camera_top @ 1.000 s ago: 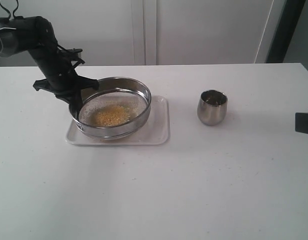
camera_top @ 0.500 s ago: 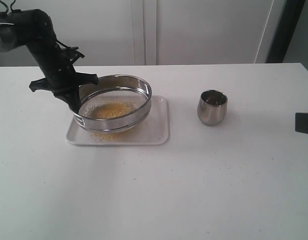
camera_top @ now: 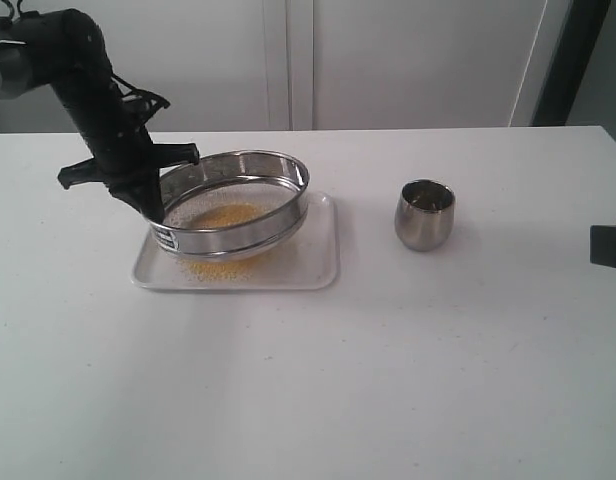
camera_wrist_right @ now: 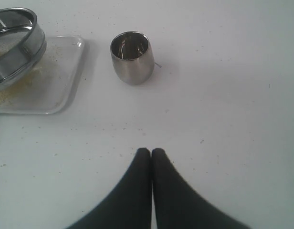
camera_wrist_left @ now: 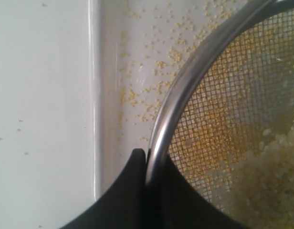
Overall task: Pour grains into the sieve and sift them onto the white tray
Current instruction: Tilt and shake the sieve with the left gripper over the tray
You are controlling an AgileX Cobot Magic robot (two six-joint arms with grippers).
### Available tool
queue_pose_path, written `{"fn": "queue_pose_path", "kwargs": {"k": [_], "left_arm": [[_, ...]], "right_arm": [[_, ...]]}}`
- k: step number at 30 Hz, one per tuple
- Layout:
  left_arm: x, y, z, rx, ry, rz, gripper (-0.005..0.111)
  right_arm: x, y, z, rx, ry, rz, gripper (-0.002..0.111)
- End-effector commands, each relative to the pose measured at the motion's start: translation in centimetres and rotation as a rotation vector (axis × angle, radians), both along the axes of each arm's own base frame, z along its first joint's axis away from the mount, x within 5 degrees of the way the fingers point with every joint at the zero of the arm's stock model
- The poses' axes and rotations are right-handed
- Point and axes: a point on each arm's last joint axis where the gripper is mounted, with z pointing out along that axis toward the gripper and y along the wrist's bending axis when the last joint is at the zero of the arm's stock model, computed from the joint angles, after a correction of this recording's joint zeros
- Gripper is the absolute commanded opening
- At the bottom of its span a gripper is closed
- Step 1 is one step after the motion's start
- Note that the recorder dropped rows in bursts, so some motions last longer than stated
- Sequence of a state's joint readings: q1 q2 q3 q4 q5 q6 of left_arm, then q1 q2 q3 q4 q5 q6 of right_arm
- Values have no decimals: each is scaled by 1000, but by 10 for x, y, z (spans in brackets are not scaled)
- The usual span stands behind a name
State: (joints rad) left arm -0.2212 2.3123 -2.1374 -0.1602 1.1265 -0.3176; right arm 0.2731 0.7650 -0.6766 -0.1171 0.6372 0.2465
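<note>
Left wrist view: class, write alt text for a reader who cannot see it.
A black robot hand pinches the rim of a round steel mesh sieve over a flat white tray. Pale kernels lie in the mesh; fine yellow granules dot the tray.

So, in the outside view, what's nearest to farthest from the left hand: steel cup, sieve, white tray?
1. sieve: the left hand is clamped on its rim, at the sieve's left side.
2. white tray: just beneath the sieve.
3. steel cup: well off to the right, apart from the tray.
</note>
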Motion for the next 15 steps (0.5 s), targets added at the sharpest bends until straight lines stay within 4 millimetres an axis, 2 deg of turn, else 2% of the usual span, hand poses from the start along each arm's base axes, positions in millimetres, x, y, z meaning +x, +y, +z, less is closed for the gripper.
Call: {"fn": "queue_pose_path", "kwargs": {"k": [1,6,15], "left_arm": [[-7,-3,11,-43,58,21,0],[-7,-4,-7,-36,125,28,0],[-2,10,-11,-105,152,82,0]], "right_arm": [[-1,-2,0,-12,-8,-1,0],[-1,-2,0,-12,-8,-1,0],[-1,-2,0,-14,-8,-1,0]]}}
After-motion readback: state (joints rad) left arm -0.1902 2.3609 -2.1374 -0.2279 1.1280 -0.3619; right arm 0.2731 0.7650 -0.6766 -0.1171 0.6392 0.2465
